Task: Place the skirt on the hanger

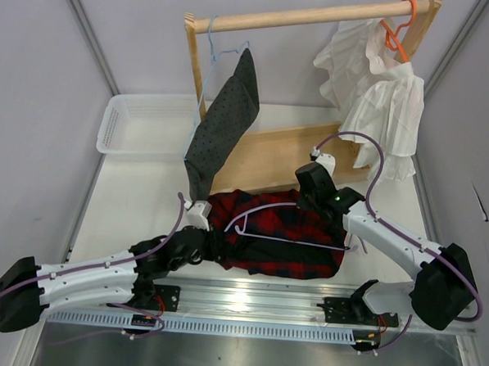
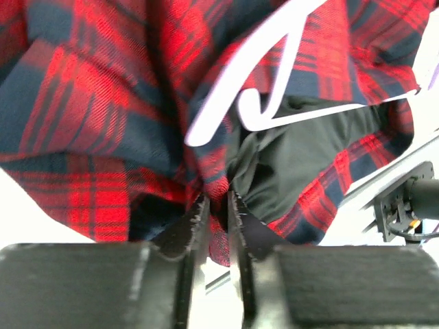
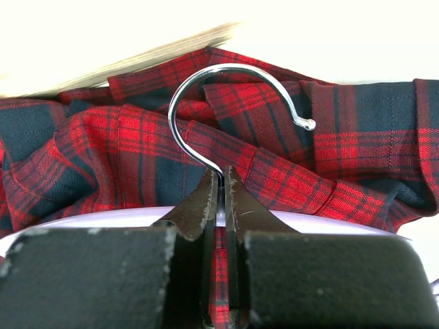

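- Centrally, the skirt [image 1: 265,254] is lying crumpled on the table [image 1: 136,210], just in front of the rack base [image 1: 270,156].
- The hanger [image 1: 295,241] is resting on top of the skirt, its hook [image 3: 206,75] arching over the plaid.
- The left gripper [image 2: 216,212] is pinching a fold of the skirt's near-left edge, fingers almost together on the cloth.
- The right gripper [image 3: 221,185] is pressing shut on the hook's stem, above the hanger's shoulder.
- Behind, a grey garment [image 1: 227,125] is hanging from a blue hanger [image 1: 215,46], its lower end drooping just beside the left gripper.
- A white garment [image 1: 380,100] is hanging from an orange hanger [image 1: 398,31] at the right end of the rail [image 1: 319,19].
- Bare rail is showing between these two garments.
- A basket [image 1: 141,124] is sitting at far left, with bare table lying between it and the skirt.
- The skirt's near edge is lying just short of the metal rail [image 1: 255,298] carrying the arm bases.
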Robot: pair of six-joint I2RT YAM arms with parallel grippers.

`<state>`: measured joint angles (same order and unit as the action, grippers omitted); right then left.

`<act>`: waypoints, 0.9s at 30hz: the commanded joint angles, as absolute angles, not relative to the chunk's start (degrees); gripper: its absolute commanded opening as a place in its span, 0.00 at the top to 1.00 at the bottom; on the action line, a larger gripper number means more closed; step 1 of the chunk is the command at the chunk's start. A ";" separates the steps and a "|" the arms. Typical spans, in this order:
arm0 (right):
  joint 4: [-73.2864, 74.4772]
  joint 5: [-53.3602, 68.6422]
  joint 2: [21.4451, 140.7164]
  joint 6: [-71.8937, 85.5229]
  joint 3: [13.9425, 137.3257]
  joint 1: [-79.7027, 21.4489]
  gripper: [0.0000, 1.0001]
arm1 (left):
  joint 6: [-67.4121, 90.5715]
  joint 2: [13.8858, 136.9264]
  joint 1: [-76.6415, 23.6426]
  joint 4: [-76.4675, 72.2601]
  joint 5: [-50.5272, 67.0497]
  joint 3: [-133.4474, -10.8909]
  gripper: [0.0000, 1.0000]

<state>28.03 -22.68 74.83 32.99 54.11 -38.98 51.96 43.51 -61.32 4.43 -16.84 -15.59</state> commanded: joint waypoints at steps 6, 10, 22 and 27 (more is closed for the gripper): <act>26.98 -25.31 75.50 34.01 55.20 -38.67 1.00 | 41.31 41.92 -60.91 9.22 -16.08 -21.88 0.66; 26.72 -25.05 75.85 34.10 55.19 -38.76 1.00 | 37.37 41.57 -60.91 8.35 -14.77 -23.73 0.63; 27.16 -24.96 76.29 33.66 55.28 -38.67 1.00 | 29.98 54.92 -60.91 8.26 -10.46 -32.69 0.64; 27.16 -24.52 76.29 33.49 55.46 -38.50 1.00 | 30.15 58.97 -60.91 9.58 -9.76 -34.45 0.65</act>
